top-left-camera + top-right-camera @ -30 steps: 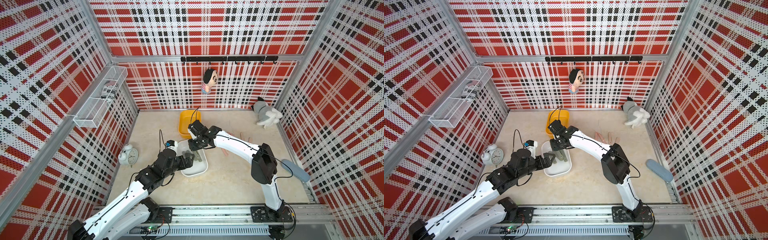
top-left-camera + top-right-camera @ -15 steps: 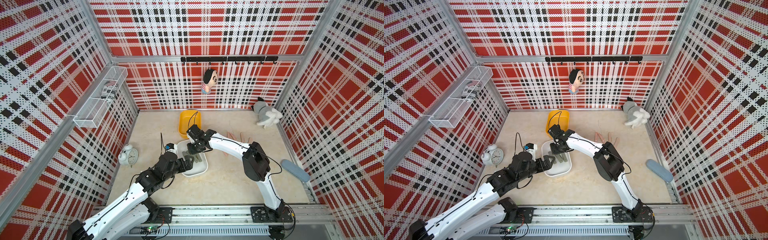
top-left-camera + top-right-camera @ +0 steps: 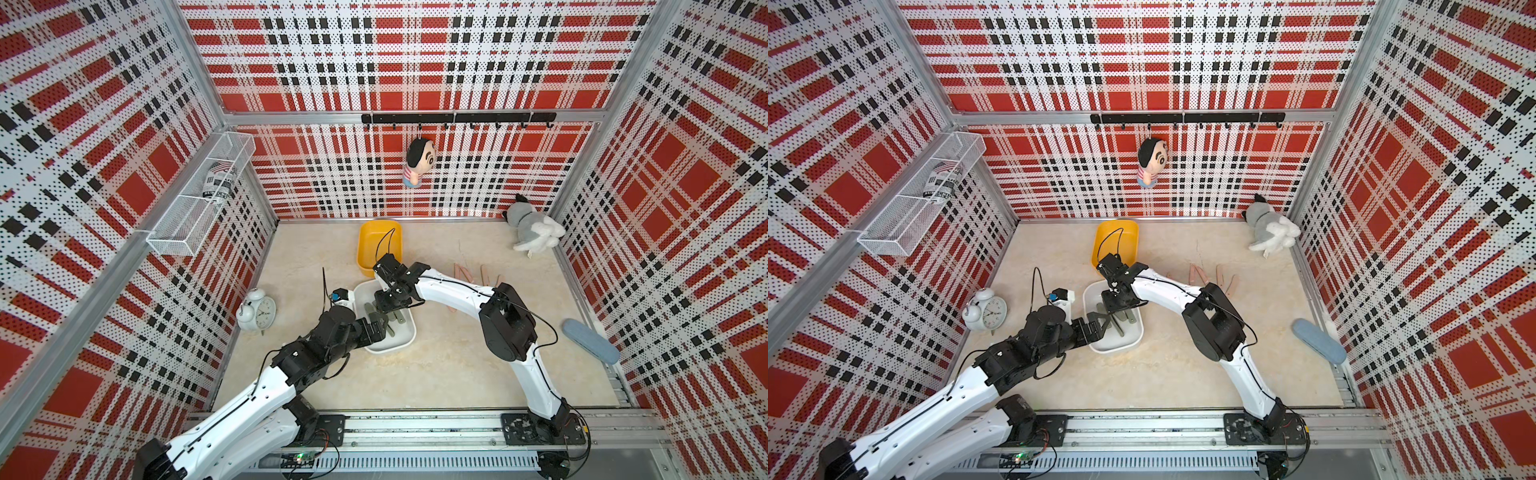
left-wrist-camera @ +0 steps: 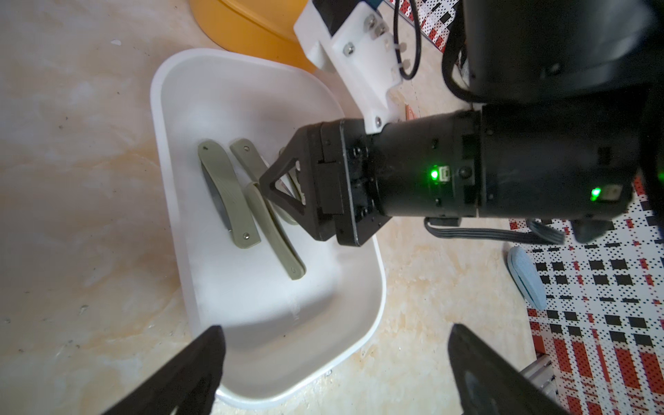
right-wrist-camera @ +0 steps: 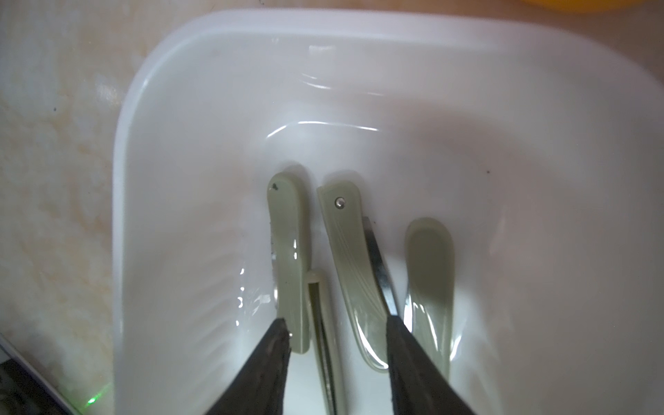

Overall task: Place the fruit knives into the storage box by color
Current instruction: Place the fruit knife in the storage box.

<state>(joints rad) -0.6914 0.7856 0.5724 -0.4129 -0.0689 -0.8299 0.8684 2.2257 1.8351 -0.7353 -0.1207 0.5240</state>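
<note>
Four olive-green fruit knives lay on the floor of the white storage box, which sat at 6 o'clock from the yellow box in both top views. The right gripper hung low inside the white box with its jaws spread, seemingly pinching nothing though its tips hid the knives' near ends. The left gripper hovered at that box's 7 o'clock edge, jaws wide and empty, and the salmon-pink fruit knives lay on the tabletop at 2 o'clock from it.
</note>
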